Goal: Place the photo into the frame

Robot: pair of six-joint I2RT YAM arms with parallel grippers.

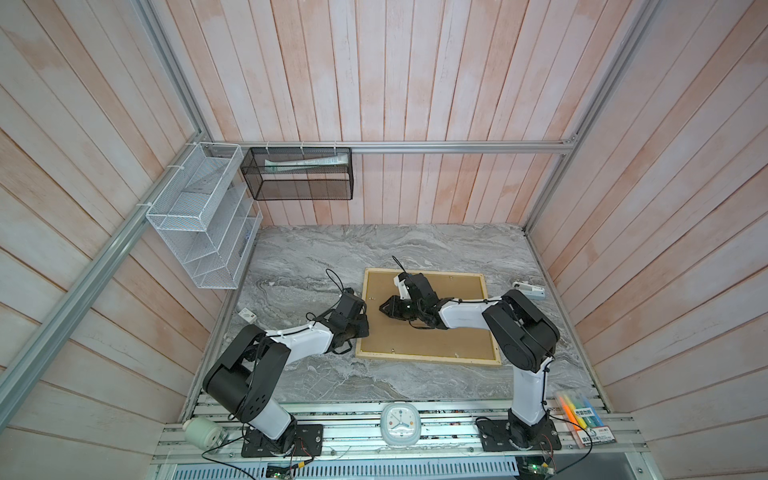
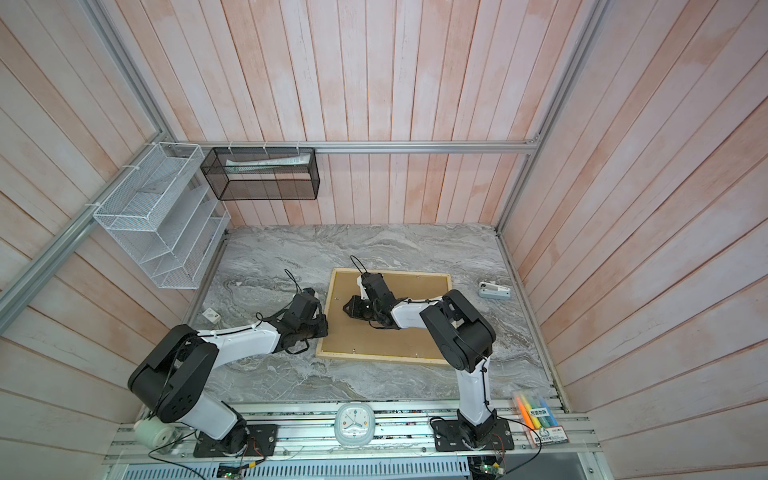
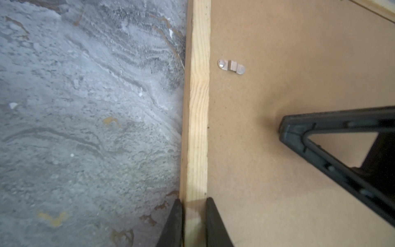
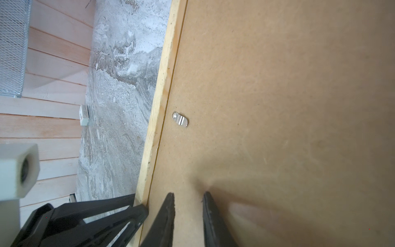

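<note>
The left tool (image 3: 194,202) pinches the side strip of the frame (image 3: 197,107), which lies back-up on the desk (image 3: 85,107). Just inward, the right tool (image 4: 188,195), narrowly parted and empty, seems to touch the backing board (image 4: 277,107).

The bench (image 1: 316,249) lies open along its far and near edges, either side of the frame (image 1: 428,358). At the frame's left rail the left gripper (image 3: 193,201) and right gripper (image 4: 188,194) crowd close together. A small white box (image 1: 248,316) sits by the bench's left edge, a white device (image 1: 528,289) by its right edge.
</note>
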